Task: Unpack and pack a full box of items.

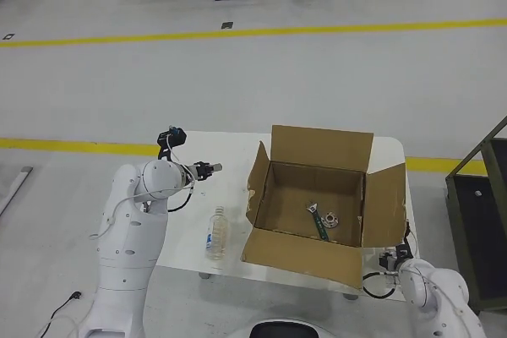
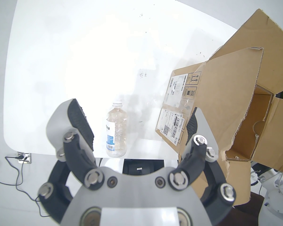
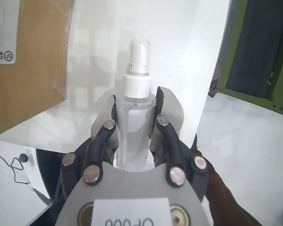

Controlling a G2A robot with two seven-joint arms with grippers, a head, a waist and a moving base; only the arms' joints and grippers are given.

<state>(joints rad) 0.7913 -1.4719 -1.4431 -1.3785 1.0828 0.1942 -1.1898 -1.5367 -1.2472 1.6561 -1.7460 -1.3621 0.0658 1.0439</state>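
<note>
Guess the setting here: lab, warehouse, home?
Probably a warehouse-style or factory test floor, not a home: a wide grey floor with yellow lines, a green metal rack beside the white table, and a labelled cardboard box open on it.

Top view looks down over the whole table (image 1: 228, 156) and box (image 1: 321, 145) — wrist views sit close behind left pincer (image 2: 135, 112) and right pincer (image 3: 136, 95), both catching the box.
</note>
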